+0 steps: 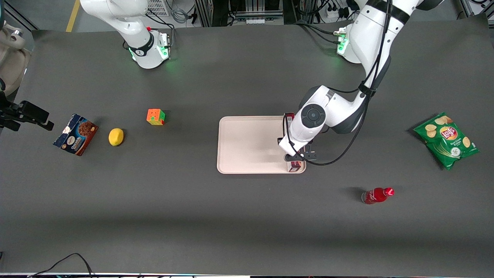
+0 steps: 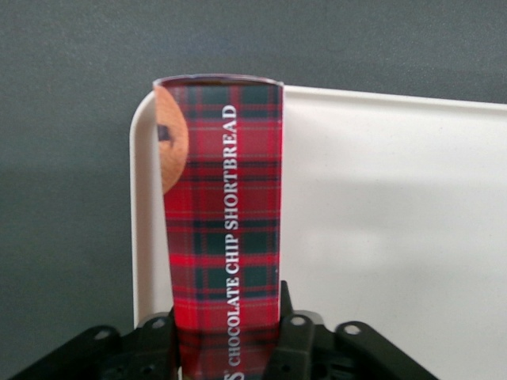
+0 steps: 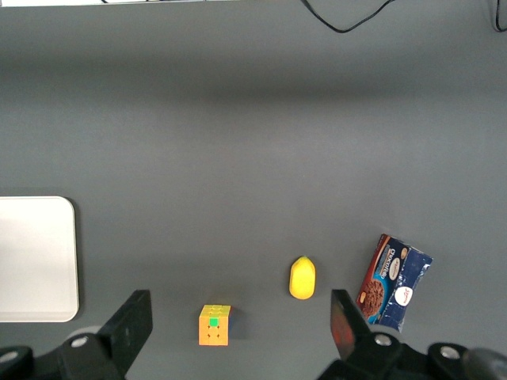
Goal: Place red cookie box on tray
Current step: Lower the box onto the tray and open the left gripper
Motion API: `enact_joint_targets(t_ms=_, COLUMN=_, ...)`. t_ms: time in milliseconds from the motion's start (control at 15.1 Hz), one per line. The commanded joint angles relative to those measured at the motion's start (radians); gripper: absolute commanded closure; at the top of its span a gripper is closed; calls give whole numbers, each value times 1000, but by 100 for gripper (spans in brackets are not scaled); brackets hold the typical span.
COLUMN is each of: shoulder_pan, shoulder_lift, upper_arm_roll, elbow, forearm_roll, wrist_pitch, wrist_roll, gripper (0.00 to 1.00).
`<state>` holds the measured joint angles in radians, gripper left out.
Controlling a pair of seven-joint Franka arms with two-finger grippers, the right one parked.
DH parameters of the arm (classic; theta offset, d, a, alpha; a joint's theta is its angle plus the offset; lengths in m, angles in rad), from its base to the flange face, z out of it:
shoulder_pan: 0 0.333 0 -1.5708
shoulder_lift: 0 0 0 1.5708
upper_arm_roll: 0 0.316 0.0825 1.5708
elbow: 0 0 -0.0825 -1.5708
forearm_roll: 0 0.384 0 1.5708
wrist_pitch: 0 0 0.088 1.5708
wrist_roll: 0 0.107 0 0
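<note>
Gripper (image 2: 230, 348) clamps red cookie box (image 2: 222, 222); we see its long axis running 12-to-6 along the tray (image 2: 380, 237) edge.

Robotics lab: matted table (image 1: 247, 216), bench-mounted arms.

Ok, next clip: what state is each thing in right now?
Tartan dark-red cookie box: held in the pincer, lying lengthwise along the tray's edge toward the working arm.
Pale cream-pink rectangular tray: flat, otherwise bare.
Left pincer: over the tray, shut on the box.
Red bottle: lying on its side.
Green crisp bag: lying flat, sealed.
</note>
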<state>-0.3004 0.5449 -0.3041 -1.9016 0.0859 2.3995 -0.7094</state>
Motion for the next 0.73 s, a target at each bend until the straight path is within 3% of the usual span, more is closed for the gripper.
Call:
enact_joint_targets(t_ms=0, shoulder_pan=-20, shoulder_lift=10, upper_arm_roll=16, elbow=18, forearm_roll=17, wrist_pitch=20, wrist_roll=-33, gripper=0)
enact_joint_targets(t_ms=397, shoulder_pan=-13, shoulder_lift=-46, upper_arm_roll=32, elbow=24, forearm_roll=8, wrist_pitch=-8, wrist_roll=-19, gripper=0)
enact_joint_targets(t_ms=662, shoulder_pan=46, shoulder_lift=-138, upper_arm_roll=39, elbow=33, forearm_roll=-1, wrist_pitch=-104, wrist_roll=19, gripper=0)
